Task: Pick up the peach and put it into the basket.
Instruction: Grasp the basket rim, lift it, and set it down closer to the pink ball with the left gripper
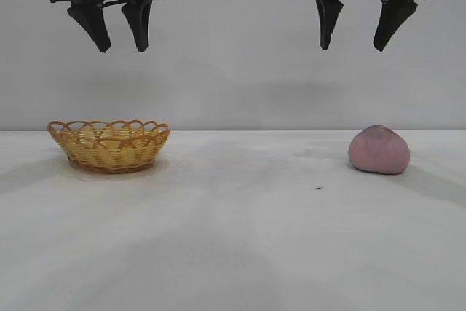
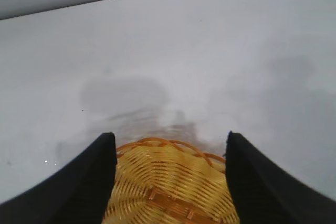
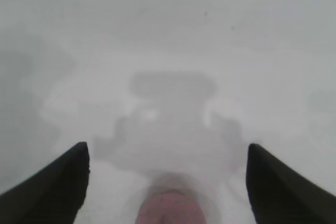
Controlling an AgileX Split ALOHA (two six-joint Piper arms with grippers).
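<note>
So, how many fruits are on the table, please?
1. The single peach lies on the table at the right, below the open right tool, far from the basket. The basket's inside is only partly visible, so something might be hidden there.

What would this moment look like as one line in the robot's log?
peach: on table, untouched | basket: empty | right gripper: open, high above peach | left gripper: open, above basket

The left gripper (image 2: 169,153) hangs above the shallow yellow wicker basket with orange-brown looped rim (image 2: 168,190). Its two black fingers (image 2: 89,182) stand spread apart, flanking the basket. The matte white surface (image 2: 173,51) extends beyond.
</note>
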